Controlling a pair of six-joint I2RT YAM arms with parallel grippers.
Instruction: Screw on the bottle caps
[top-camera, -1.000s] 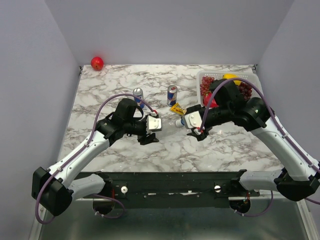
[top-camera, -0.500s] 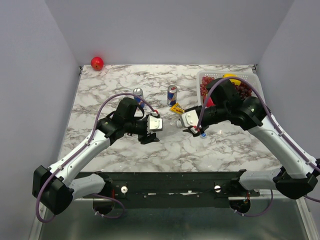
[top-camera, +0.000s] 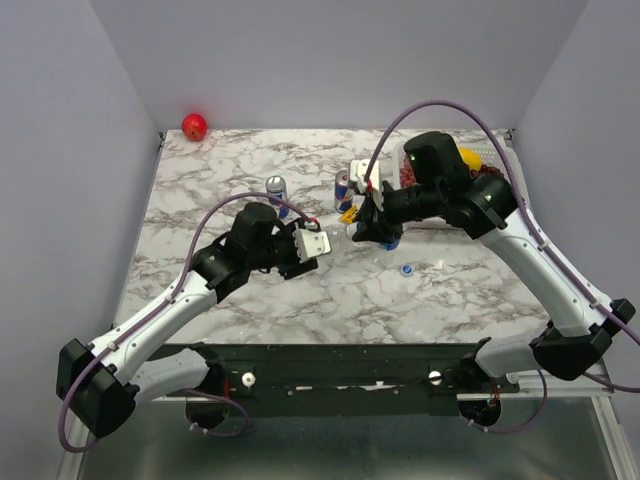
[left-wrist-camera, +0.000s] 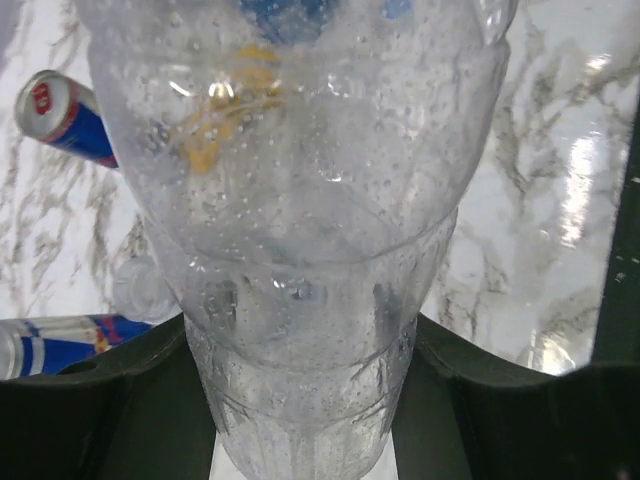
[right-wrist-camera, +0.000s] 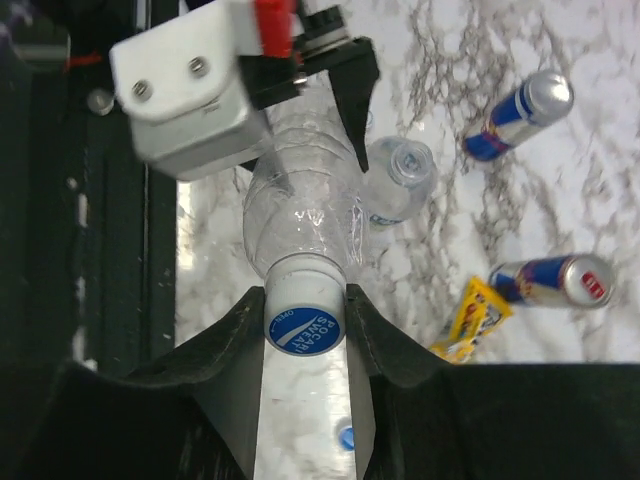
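Observation:
A clear bottle (left-wrist-camera: 300, 250) is held level above the table between the two arms. My left gripper (top-camera: 318, 248) is shut on its body; both dark fingers (left-wrist-camera: 120, 380) press its sides. The cap (right-wrist-camera: 305, 320), white with a blue top, sits on the bottle's neck. My right gripper (right-wrist-camera: 305, 335) is shut on that cap, one finger against each side. A second bottle (right-wrist-camera: 400, 185) with an open neck is on the table behind. A loose blue cap (top-camera: 407, 269) lies on the marble below the right gripper (top-camera: 366, 228).
Two blue-and-silver cans (top-camera: 276, 187) (top-camera: 343, 186) stand at mid table, with a yellow packet (top-camera: 352, 215) beside them. A white basket (top-camera: 505, 158) of fruit is at the back right. A red ball (top-camera: 194, 126) lies in the back left corner.
The right arm rose and swung back and left, and its jaws closed round the cap on the bottle's neck. A blue cap now lies bare on the table. The left arm shifted slightly.

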